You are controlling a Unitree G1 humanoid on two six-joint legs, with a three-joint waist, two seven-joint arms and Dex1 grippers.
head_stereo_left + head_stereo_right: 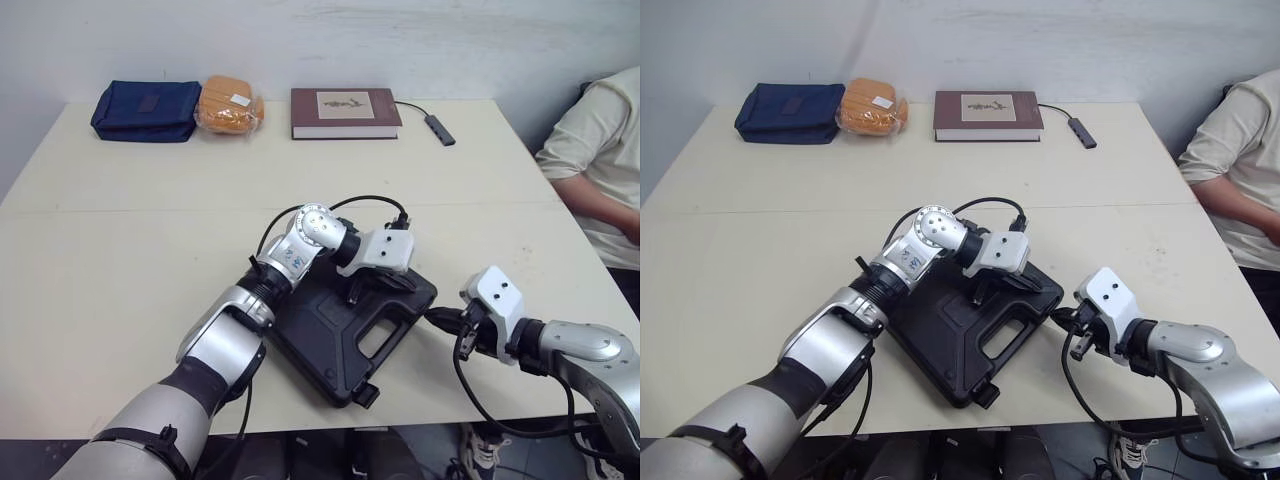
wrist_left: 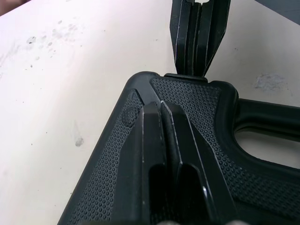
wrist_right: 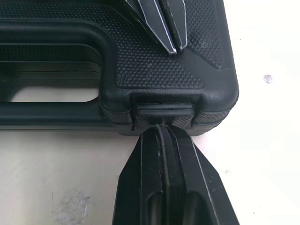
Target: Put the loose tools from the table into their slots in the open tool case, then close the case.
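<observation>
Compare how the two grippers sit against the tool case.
The left gripper rests on top of the tool case, near a corner; the right gripper meets it from the side, at the latch. The left reaches from above; the right lies low over the table. Both are shut, at the same corner.

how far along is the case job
Done, it seems: the case lid is down. In hand: the left tool, shut, presses on the lid's corner, while the right tool, also shut, pushes against the latch on the edge there. Left: snapping that latch home; I cannot tell whether it has caught.
</observation>
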